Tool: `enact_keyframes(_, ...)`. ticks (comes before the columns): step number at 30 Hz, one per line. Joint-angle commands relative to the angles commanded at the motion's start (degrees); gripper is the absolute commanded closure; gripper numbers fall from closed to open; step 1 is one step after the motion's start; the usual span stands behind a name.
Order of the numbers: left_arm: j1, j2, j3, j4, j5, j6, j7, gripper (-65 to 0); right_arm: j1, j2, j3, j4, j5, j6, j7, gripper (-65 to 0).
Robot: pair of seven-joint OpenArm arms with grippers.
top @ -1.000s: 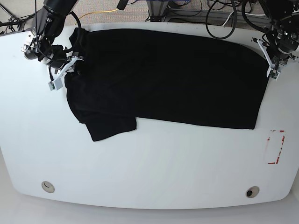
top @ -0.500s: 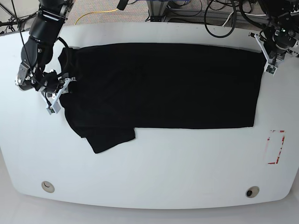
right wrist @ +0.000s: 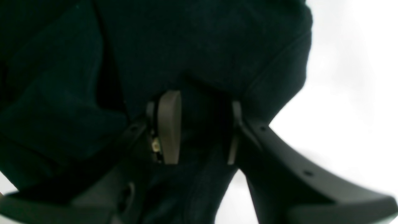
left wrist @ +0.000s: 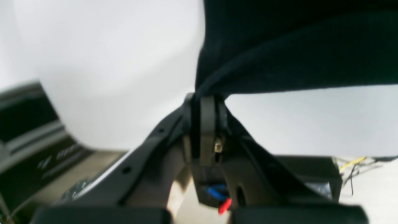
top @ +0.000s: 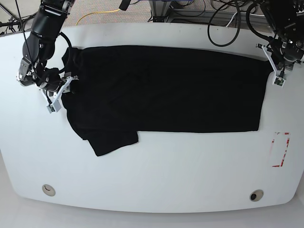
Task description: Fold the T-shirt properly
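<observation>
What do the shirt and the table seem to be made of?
The shirt looks like soft, matte black knit cloth, probably cotton: it drapes, creases and bunches where the left gripper pinches it. The table looks like a hard, smooth white board, perhaps laminate or painted; it shows a faint sheen and no texture.

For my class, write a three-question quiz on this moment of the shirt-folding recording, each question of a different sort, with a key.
1. True or false: the left gripper is shut on an edge of the T-shirt.
2. In the base view, which part of the T-shirt sticks out toward the table's near edge? A) a sleeve, at the end by the right gripper B) the collar C) nothing
3. Fill in: in the right wrist view, black cloth lies ____ the gripper's two fingers.

Key: 1 true; 2 A; 3 between
</observation>
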Motion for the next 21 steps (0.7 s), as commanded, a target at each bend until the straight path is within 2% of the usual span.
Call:
enact_keyframes(5, -3.7, -1.6, 5.6, -2.8, 0.0, 0.0, 1.3, 0.0, -0.4, -0.1, 0.0, 0.0, 0.0, 0.00, 0.1, -20.3)
enact_keyframes(17, -11.7, -2.1, 6.8, -17.4, 0.0, 0.0, 1.5, 0.0, -0.9, 0.2, 0.0, 0.2, 0.0, 0.00, 1.2, -20.3)
enact_keyframes(21, -13.5, -2.9, 9.2, -20.4, -0.1, 0.0, 1.4, 0.0, -1.3, 0.2, 0.0, 0.3, 0.0, 0.00, 1.5, -20.3)
